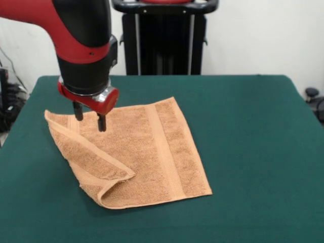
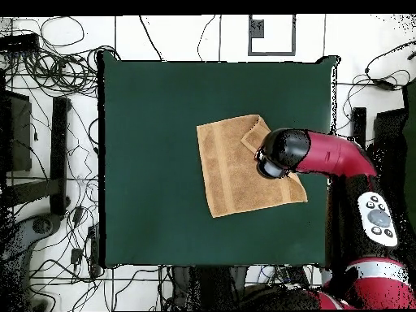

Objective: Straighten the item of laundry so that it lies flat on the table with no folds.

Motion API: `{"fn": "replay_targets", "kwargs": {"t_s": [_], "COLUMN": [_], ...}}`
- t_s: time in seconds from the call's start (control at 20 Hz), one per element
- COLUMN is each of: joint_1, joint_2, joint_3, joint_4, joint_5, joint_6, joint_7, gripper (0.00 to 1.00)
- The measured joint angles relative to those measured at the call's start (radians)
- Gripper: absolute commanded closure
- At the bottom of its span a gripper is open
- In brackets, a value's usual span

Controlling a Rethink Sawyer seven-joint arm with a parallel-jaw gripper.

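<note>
The item of laundry, an orange-tan terry towel (image 1: 147, 152) (image 2: 231, 166), lies on the dark green table (image 1: 253, 152) (image 2: 154, 162). Its left side in the front view is folded over the rest, forming a long flap that ends in a point near the front. A flat woven band runs down the right part. My gripper (image 1: 89, 119) hangs over the towel's left part, open, with its two dark fingertips (image 1: 102, 123) apart and just above or touching the cloth. In the overhead view the arm's head (image 2: 282, 153) hides the gripper.
The robot's black pedestal (image 1: 164, 38) stands behind the table's far edge. Cables (image 2: 49, 122) and equipment lie on the floor around the table in the overhead view.
</note>
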Motion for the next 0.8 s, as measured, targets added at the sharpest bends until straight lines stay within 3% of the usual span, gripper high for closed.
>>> {"fn": "replay_targets", "kwargs": {"t_s": [0.8], "joint_1": [0.060], "joint_2": [0.003], "joint_3": [-0.007], "joint_4": [0.000], "joint_5": [0.036], "joint_6": [0.000], "joint_7": [0.000], "gripper": [0.00]}}
